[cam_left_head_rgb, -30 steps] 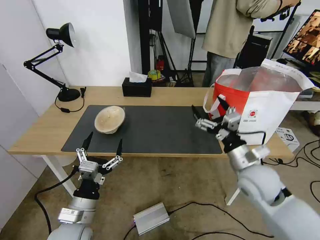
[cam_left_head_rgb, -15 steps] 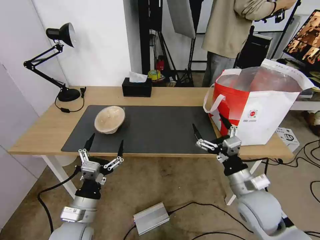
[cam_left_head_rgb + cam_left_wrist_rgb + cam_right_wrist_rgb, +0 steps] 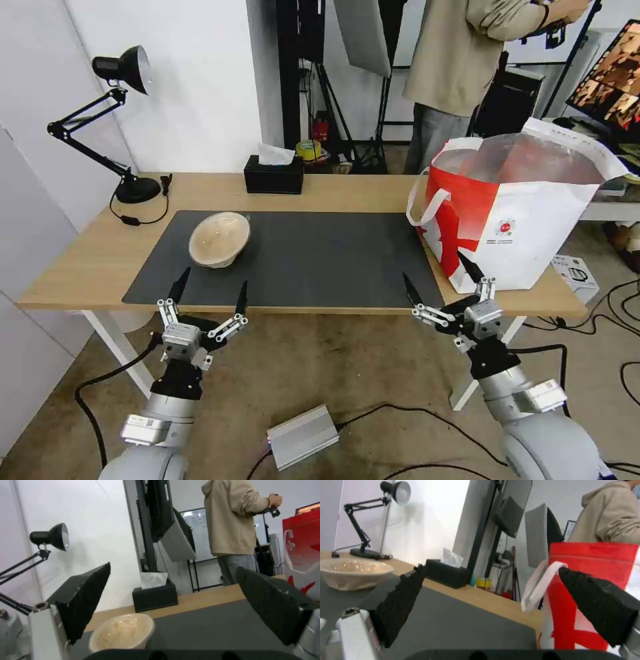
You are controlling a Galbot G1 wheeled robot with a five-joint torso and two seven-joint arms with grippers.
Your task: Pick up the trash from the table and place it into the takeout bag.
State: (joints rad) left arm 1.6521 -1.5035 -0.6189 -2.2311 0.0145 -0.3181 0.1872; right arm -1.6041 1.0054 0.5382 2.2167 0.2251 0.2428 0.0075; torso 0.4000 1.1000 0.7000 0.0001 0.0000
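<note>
One piece of trash, a beige translucent lidded bowl (image 3: 220, 239) (image 3: 121, 632) (image 3: 353, 576), lies tilted on the left part of the dark mat (image 3: 320, 260) on the table (image 3: 333, 190). The white-and-red takeout bag (image 3: 520, 213) (image 3: 593, 592) stands open at the table's right end, showing its foil lining. My left gripper (image 3: 212, 283) (image 3: 172, 567) hangs open at the table's front edge, just in front of the bowl. My right gripper (image 3: 431, 264) (image 3: 490, 568) is open too, low at the front edge, near the bag's lower left corner. Both hold nothing.
A black tissue box (image 3: 273, 175) sits at the table's back edge, and a black desk lamp (image 3: 127, 133) at the back left. A silver box (image 3: 303, 437) and cables lie on the floor in front. A person stands behind the table.
My right arm has come down and back from in front of the bag to the table's front edge, staying open. The left gripper has barely moved.
</note>
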